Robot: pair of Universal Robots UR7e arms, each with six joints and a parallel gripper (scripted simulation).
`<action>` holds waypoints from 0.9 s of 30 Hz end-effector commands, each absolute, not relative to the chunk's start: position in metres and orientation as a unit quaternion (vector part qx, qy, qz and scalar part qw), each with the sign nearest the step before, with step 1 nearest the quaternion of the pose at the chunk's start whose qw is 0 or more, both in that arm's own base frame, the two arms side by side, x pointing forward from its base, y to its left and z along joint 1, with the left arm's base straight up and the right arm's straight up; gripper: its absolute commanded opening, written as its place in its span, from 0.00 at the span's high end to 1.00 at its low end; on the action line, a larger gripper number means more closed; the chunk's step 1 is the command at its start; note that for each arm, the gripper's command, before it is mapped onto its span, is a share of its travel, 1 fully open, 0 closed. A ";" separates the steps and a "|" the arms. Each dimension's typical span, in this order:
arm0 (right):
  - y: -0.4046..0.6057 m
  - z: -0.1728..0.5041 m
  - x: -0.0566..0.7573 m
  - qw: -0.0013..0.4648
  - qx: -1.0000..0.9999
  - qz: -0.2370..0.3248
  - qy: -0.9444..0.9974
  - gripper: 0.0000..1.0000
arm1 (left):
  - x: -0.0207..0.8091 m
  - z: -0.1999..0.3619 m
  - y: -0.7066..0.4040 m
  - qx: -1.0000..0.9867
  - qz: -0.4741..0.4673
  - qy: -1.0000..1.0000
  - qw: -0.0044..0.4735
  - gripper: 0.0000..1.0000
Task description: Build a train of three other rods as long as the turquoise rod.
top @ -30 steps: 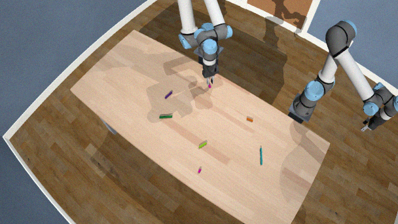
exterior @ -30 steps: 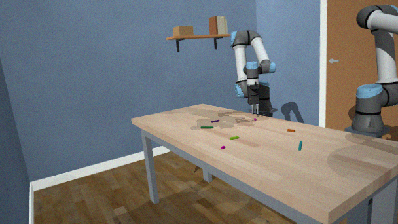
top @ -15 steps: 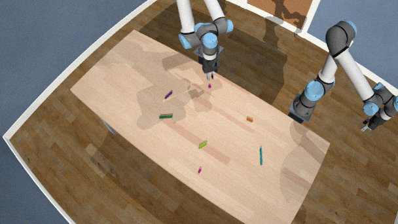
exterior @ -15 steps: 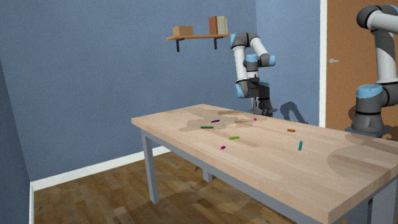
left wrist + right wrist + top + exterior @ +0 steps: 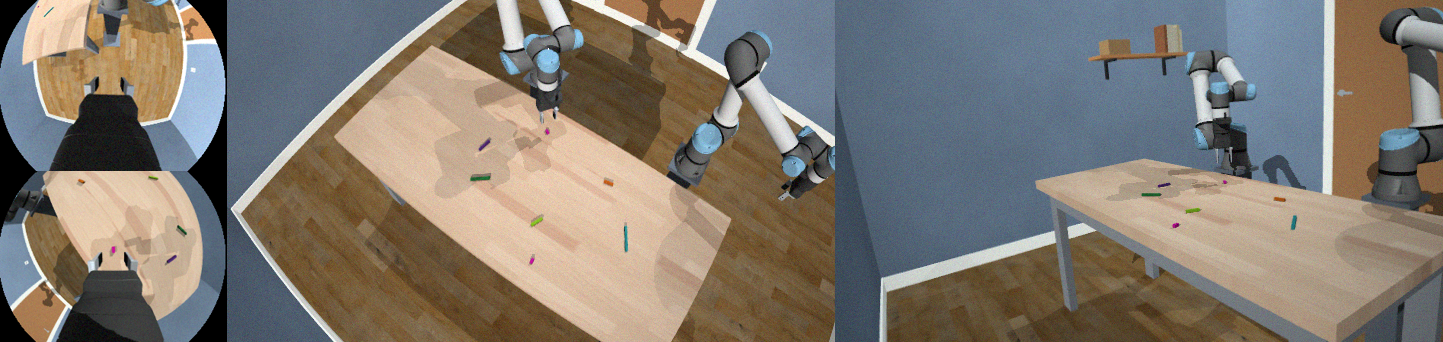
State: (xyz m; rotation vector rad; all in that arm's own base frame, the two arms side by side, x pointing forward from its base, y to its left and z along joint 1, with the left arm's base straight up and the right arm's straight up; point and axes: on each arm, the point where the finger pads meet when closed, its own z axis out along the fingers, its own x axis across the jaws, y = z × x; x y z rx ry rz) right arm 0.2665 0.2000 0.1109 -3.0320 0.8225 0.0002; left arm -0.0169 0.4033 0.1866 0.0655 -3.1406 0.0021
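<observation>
From above, the right hand, fingers apart, is near a magenta rod at the bench's twelve o'clock edge; the turquoise rod lies toward four. Across the room, seven rods lie separately. The left wrist view shows the left hand spread over floor; the right's, magenta just beyond spread fingers.

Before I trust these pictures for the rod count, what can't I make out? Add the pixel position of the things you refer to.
- Top view: floor beneath the table (image 5: 392, 115) (image 5: 1285, 260), hidden by its top.
- Exterior view: left gripper (image 5: 786, 192) (image 5: 110, 85), cut off by the right edge.
- Left wrist view: most rods, beyond the round image edge.
</observation>
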 end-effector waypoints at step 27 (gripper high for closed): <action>0.218 0.126 0.282 0.001 -0.961 0.000 0.277 0.00 | -0.017 0.187 0.404 0.021 0.000 -1.000 0.000 0.00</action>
